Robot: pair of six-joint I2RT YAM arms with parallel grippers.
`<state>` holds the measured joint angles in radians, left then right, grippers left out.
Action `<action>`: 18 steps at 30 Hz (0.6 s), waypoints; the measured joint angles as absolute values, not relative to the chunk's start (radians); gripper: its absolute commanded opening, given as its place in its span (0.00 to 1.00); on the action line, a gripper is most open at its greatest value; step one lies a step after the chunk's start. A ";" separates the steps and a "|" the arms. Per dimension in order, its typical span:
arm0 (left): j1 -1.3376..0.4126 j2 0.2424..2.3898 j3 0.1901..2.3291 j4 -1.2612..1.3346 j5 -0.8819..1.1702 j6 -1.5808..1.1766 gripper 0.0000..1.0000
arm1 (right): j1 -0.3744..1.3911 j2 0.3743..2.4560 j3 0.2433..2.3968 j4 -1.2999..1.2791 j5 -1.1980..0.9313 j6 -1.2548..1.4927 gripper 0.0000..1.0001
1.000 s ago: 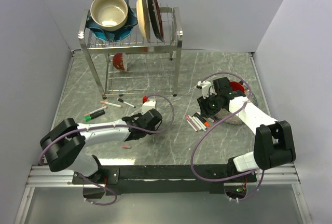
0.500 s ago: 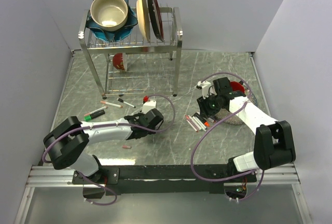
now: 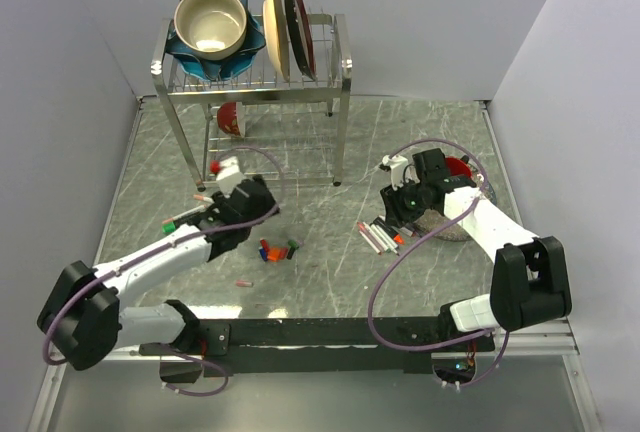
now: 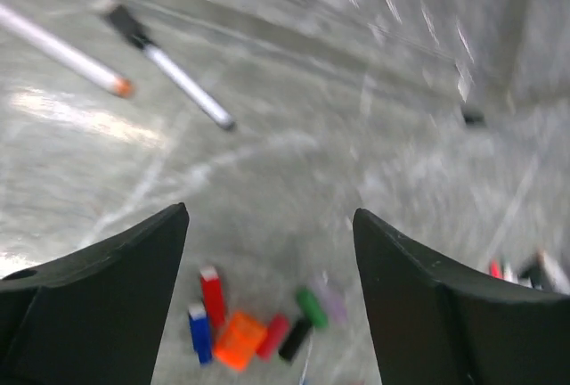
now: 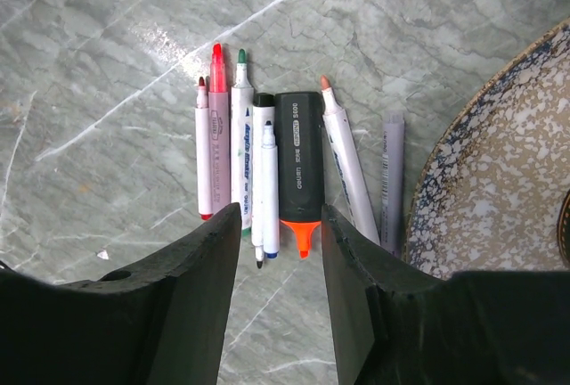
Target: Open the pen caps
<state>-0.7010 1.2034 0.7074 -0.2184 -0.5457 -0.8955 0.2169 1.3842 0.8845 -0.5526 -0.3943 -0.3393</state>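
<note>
A heap of loose pen caps [image 4: 258,323] in red, blue, orange, black and green lies on the marble table, below and between my left gripper's fingers. In the top view the same pen caps [image 3: 278,250] lie just right of my left gripper [image 3: 262,214]. The left gripper [image 4: 272,216] is open and holds nothing. A single pink cap [image 3: 243,281] lies nearer the front edge. Several uncapped pens [image 5: 267,153] lie side by side, among them a black highlighter [image 5: 298,167]. My right gripper [image 5: 280,216] hovers open over their tips, and shows as the right gripper [image 3: 400,210] from above.
Two more pens [image 4: 174,77] lie far left; a green and black marker [image 3: 183,220] lies beside them. A steel dish rack [image 3: 345,67] with bowls and plates stands at the back, a red bowl [image 3: 230,119] under it. A speckled plate [image 5: 499,162] sits right of the pens.
My left arm has swung left and back off the cap heap, which now lies uncovered, and its jaws have opened wide. The right arm has stayed put.
</note>
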 measured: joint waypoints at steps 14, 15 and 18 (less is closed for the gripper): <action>-0.537 1.653 1.010 -0.460 -0.539 -1.207 0.40 | 0.215 1.371 0.884 -0.555 -0.408 -0.342 0.49; -0.534 1.673 1.012 -0.463 -0.533 -1.211 0.41 | 0.215 1.370 0.885 -0.555 -0.410 -0.342 0.49; -0.528 1.715 1.020 -0.479 -0.519 -1.217 0.43 | 0.214 1.370 0.885 -0.555 -0.411 -0.342 0.49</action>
